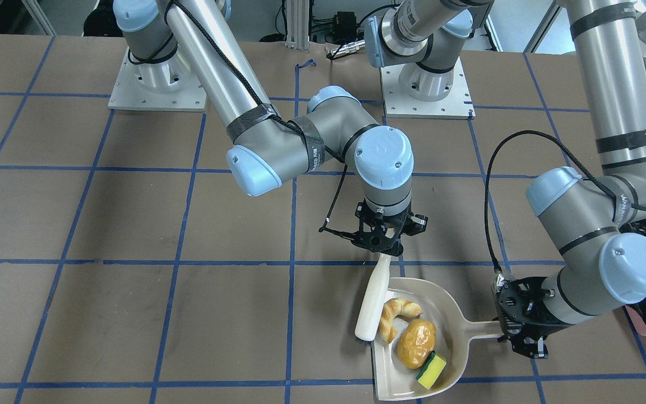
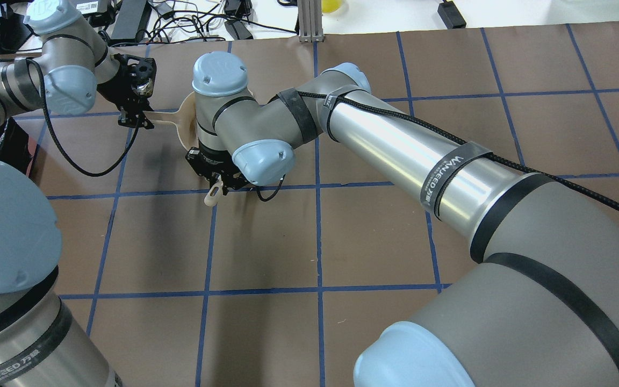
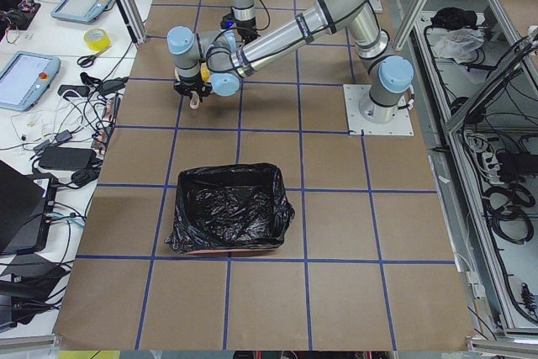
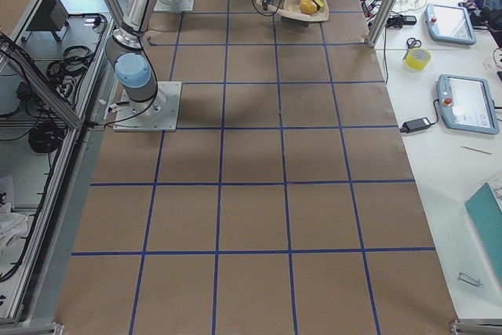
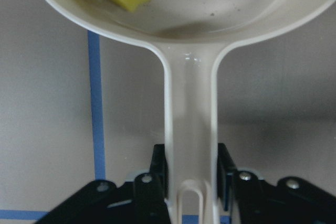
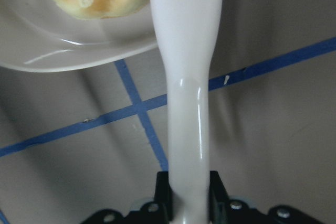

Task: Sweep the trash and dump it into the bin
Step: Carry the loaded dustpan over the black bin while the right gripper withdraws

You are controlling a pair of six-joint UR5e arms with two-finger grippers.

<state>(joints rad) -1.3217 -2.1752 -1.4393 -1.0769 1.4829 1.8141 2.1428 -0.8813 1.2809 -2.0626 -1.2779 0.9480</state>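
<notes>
In the dustpan [image 1: 444, 303], the trash [image 1: 416, 343]

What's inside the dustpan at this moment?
Three items lie in the dustpan: a croissant, a potato-like lump and a yellow sponge with green backing. The brush covers the pan's edge beside the croissant; anything under it is hidden.

We log a brown paper-covered table [image 4: 251, 217] gridded with blue tape lines [image 4: 287, 209]. On the white side bench [image 4: 447, 170]: yellow tape roll [image 4: 417, 58], black-handled scissors [image 4: 413, 42], one grey-blue teach pendant [image 4: 468, 103], a second pendant [image 4: 449, 23] beyond.
</notes>
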